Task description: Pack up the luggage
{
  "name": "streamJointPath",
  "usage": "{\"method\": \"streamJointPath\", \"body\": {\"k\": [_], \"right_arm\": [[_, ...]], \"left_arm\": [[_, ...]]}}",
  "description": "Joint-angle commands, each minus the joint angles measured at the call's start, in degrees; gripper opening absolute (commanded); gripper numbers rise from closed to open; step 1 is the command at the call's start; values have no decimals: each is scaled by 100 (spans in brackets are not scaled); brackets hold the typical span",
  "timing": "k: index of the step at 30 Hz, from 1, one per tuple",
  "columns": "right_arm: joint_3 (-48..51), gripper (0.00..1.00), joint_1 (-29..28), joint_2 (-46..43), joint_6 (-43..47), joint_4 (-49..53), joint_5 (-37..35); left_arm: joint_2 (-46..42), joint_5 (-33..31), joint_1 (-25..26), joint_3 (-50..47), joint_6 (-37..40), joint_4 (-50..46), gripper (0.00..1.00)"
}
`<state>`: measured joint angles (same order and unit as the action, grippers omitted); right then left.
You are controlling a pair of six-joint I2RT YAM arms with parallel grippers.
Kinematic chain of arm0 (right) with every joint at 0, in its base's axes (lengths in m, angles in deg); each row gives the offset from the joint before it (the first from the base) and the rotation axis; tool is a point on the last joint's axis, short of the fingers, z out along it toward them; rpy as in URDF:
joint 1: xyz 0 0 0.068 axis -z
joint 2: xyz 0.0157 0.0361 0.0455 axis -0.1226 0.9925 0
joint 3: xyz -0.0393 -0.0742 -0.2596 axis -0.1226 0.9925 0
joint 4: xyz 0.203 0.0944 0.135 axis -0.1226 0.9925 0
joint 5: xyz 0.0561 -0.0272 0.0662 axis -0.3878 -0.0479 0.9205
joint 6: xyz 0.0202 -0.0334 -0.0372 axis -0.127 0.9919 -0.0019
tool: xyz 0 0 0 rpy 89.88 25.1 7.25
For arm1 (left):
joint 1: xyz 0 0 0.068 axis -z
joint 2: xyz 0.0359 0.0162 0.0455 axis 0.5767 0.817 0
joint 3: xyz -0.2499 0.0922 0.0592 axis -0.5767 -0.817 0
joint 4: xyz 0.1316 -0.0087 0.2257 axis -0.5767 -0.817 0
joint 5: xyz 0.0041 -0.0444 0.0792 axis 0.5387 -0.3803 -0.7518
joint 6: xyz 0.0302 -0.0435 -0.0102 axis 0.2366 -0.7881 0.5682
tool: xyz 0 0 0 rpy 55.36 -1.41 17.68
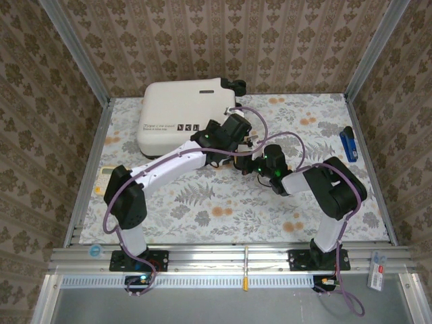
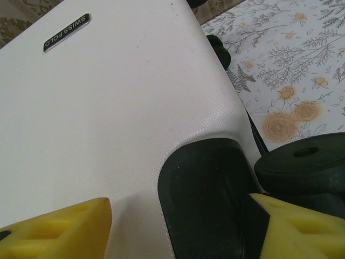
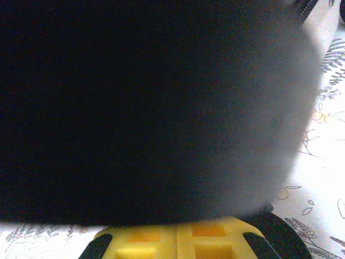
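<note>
I have one luggage (image 1: 179, 111), closed and lying flat at the far left of the table (image 1: 223, 202). Its long axis runs roughly left to right, with the wheel end pointing right. From the left wrist I count two black wheels (image 2: 302, 167) at that end. My left gripper (image 2: 180, 232) has its yellow fingers apart at the near wheel corner. My right gripper (image 3: 178, 245) has its pads pressed together, a dark blur just ahead. One blue object (image 1: 347, 144) lies by the right edge.
</note>
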<state>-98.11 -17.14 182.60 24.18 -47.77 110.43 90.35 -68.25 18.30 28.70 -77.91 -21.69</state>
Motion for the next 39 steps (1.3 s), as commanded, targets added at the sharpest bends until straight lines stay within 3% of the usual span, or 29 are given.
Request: {"method": "streamJointPath", "body": {"k": [1, 11, 21, 29, 36, 39], "right_arm": [[-112, 0, 32, 49, 18, -199, 133], [732, 0, -133, 24, -973, -1567, 204], [343, 0, 119, 456, -1587, -1987, 92], [-17, 0, 503, 554, -1866, -1880, 188], [-502, 0, 587, 461, -1634, -1028, 263], [-873, 0, 617, 526, -1474, -725, 662]], "left_arm": [[38, 159, -34, -366, 281, -1146, 68], [-624, 419, -67, -1246, 257, -875, 67], [-1186, 960, -552, -2066, 62, -422, 67], [-1177, 1128, -790, -2322, 75, -246, 66], [-1162, 1300, -853, -2385, 137, -182, 65], [-1163, 1369, -859, -2374, 189, -165, 65]]}}
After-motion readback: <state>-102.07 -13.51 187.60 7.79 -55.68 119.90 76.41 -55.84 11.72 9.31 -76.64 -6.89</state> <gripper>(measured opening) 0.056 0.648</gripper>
